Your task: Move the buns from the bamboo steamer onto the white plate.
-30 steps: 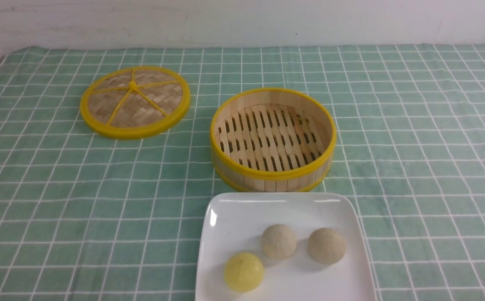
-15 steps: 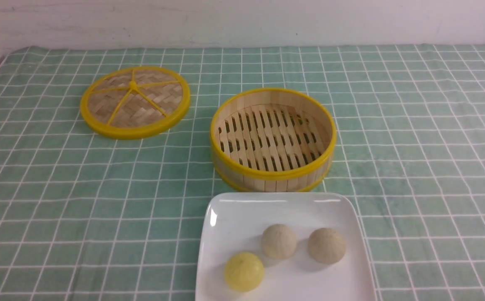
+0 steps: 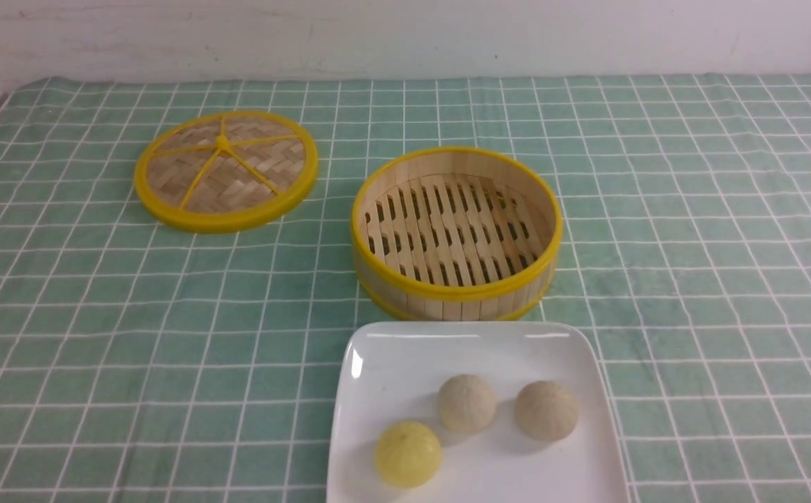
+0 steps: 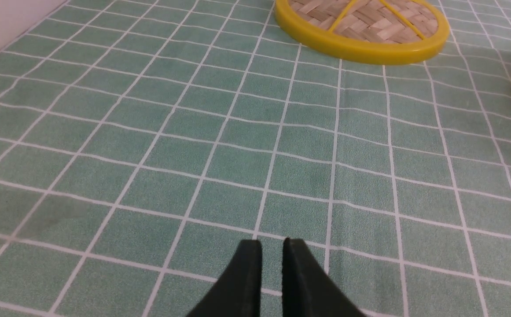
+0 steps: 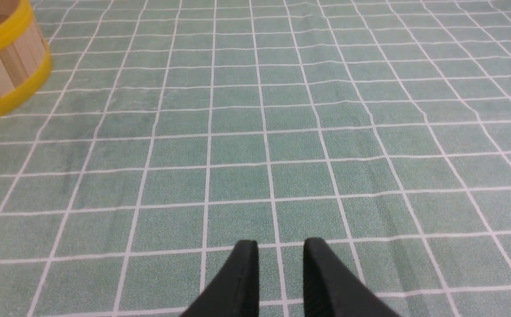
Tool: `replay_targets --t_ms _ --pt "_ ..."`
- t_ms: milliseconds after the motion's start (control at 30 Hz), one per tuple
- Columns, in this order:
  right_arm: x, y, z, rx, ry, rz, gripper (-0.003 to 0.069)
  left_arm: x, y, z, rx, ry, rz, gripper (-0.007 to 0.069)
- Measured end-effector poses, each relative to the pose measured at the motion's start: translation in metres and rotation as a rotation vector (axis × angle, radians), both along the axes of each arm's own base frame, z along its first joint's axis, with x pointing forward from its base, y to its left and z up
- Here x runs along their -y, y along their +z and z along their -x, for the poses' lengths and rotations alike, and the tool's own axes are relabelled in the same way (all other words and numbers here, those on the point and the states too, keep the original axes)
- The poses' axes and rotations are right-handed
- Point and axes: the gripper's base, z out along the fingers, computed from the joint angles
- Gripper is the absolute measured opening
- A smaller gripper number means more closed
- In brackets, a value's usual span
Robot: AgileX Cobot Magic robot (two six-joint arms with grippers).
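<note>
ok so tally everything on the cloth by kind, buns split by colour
beige-white buns: 2
pale yellow bun: 1
white plate: 1
bamboo steamer: 1
woven lid: 1
total: 6

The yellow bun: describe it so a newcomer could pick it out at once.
Find the white plate nearest the camera, just in front of the bamboo steamer. Three buns sit on it; the yellow bun is the nearest and leftmost. It alone is smooth pale yellow; the other two are matte beige.
</note>
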Motion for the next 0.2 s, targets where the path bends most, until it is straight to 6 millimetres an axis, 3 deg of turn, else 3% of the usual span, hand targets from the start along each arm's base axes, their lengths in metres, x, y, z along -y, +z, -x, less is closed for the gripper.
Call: replay_targets --t_ms 200 --pt "0.0000 0.0000 0.0000 0.000 0.000 0.000 0.0185 0.0000 0.0000 0.0000 0.000 0.000 0.000 0.0107"
